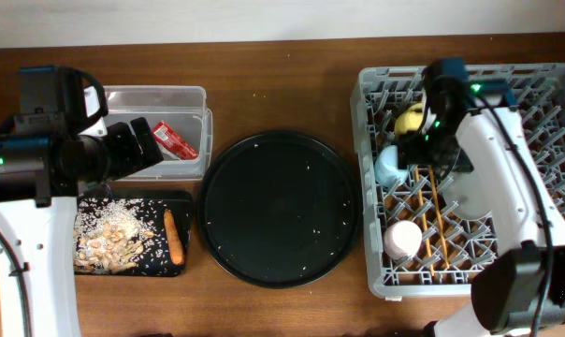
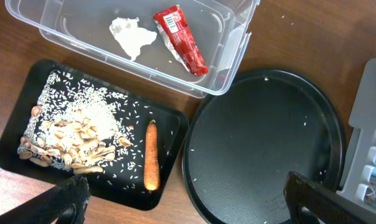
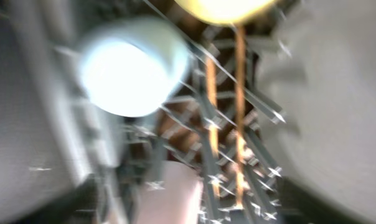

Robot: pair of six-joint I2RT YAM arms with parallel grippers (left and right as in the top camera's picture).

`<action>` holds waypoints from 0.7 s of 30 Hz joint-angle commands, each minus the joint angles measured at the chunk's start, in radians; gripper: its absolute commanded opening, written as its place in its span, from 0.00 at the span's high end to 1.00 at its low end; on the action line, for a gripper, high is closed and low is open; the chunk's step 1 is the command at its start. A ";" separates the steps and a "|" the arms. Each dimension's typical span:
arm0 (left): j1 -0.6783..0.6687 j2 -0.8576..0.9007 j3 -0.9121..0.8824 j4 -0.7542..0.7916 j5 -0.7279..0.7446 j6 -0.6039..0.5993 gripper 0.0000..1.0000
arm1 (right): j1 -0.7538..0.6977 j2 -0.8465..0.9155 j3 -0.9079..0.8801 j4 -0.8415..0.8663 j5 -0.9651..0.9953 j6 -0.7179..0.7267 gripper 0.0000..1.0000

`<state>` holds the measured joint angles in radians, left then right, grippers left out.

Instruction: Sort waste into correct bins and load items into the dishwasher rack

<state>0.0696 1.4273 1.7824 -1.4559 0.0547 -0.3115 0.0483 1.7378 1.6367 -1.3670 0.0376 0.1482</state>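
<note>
Right tool point(image 1: 423, 145) low over rack point(image 1: 376, 281), grip open | left tool point(image 2: 194, 202) wide, empty | risk: a swing knocks chopsticks point(image 1: 440, 225) through lattice.

A brown wooden table point(image 1: 282, 84) with grain running left to right fills nearly everything, and a large round black tray point(image 1: 278, 208) sits near its middle. Beyond the tray, past the table's far edge, runs a pale off-white strip point(image 1: 264, 19); whether it is wall or floor cannot be told. The light is even and soft, leaving faint shadow at the tray's rim.
</note>
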 commanded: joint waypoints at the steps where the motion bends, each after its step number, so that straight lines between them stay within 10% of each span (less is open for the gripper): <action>1: 0.003 -0.013 0.017 0.000 -0.003 -0.010 0.01 | -0.003 -0.019 0.032 -0.005 -0.106 0.002 0.02; 14: 0.003 -0.013 0.017 -0.001 -0.003 -0.010 0.01 | -0.003 -0.038 0.031 -0.005 -0.106 0.002 0.02; 21: 0.003 -0.013 0.017 -0.001 -0.003 -0.010 0.01 | -0.003 -0.463 0.032 -0.005 -0.106 0.002 0.02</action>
<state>0.0696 1.4273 1.7824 -1.4555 0.0547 -0.3115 0.0483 1.3926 1.6566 -1.3705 -0.0551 0.1493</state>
